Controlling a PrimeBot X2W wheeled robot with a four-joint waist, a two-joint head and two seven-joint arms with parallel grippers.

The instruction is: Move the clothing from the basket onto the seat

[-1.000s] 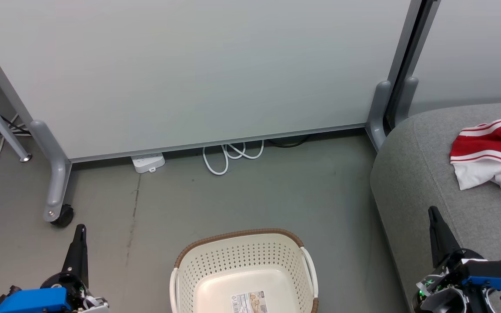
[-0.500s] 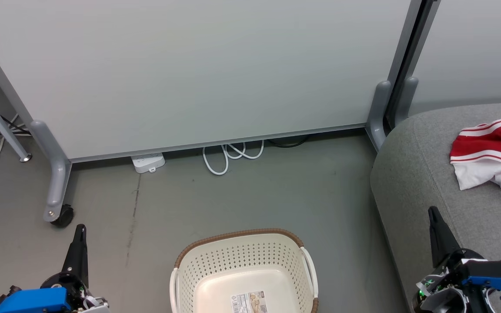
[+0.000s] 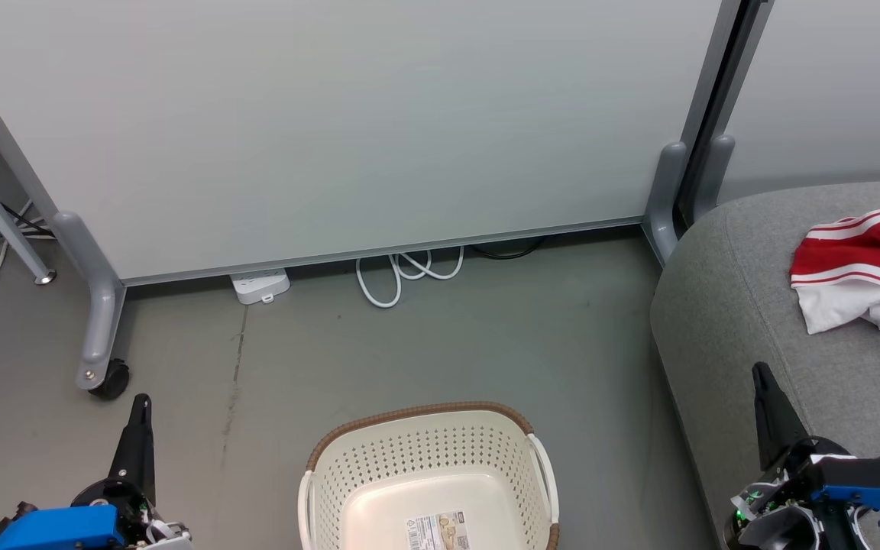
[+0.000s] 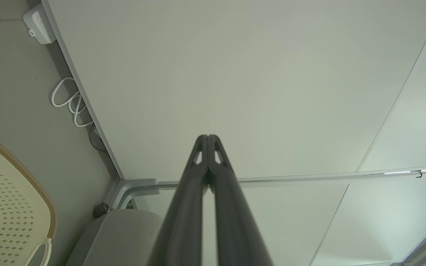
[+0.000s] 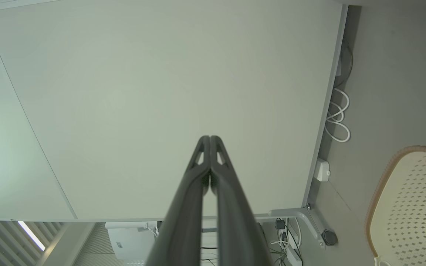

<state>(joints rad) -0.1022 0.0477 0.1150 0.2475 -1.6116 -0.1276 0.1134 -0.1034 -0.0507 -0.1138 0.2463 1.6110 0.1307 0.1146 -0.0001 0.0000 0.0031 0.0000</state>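
The cream basket point(image 3: 344, 470) with its brown rim sits on the floor at the bottom centre of the head view, holding just a paper label on its bottom. Red clothing point(image 3: 864, 267) with white stripes lies crumpled on the grey seat point(image 3: 723, 305) at the right edge. My left gripper point(image 3: 140, 409) points up at the lower left, left of the basket, shut and holding nothing. My right gripper point(image 3: 761, 378) stands over the seat's front part, below the clothing, shut on nothing. Both wrist views show the fingertips pressed together: left gripper point(image 4: 208, 137), right gripper point(image 5: 209, 138), facing the pale partition.
A pale partition panel point(image 3: 348, 130) on grey feet with a caster point(image 3: 108, 378) stands behind the basket. A white power strip point(image 3: 260, 285) and looped white cable point(image 3: 402, 275) lie at its base. Bare grey floor point(image 3: 448, 344) separates basket, panel and seat.
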